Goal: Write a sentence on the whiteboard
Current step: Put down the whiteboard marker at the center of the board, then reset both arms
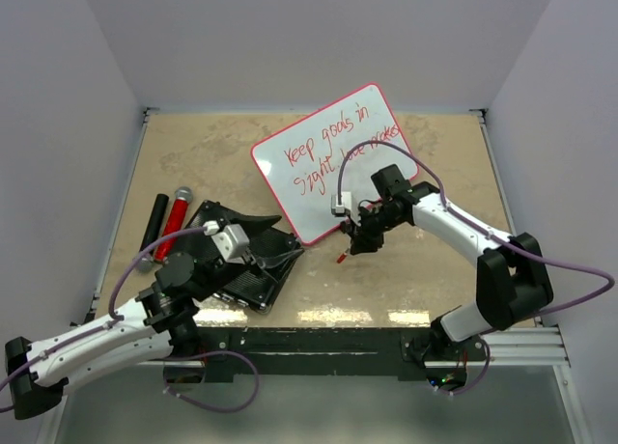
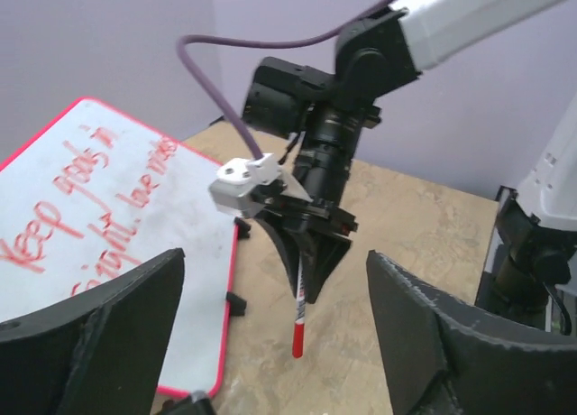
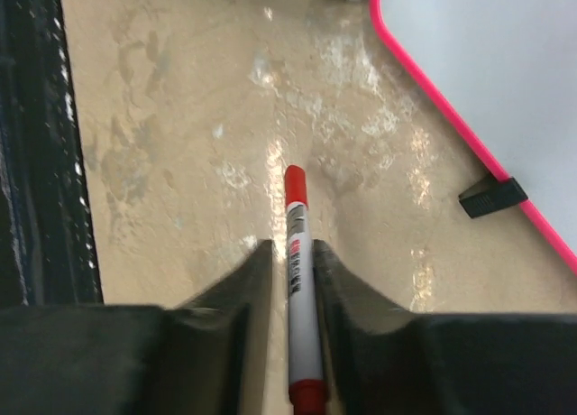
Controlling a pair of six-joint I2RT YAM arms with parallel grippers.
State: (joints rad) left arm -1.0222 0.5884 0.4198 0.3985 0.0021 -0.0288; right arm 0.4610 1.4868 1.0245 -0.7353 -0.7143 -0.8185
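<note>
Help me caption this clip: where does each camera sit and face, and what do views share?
Top external: overhead from behind, looking down at the table; left arm and right arm show.
Left wrist: on the left arm, looking between its open fingers at the right end effector gripping a red marker.
Right wrist: on the right arm, looking down at the table past its fingers.
Shared: both wrist views show marker, whiteboard.
</note>
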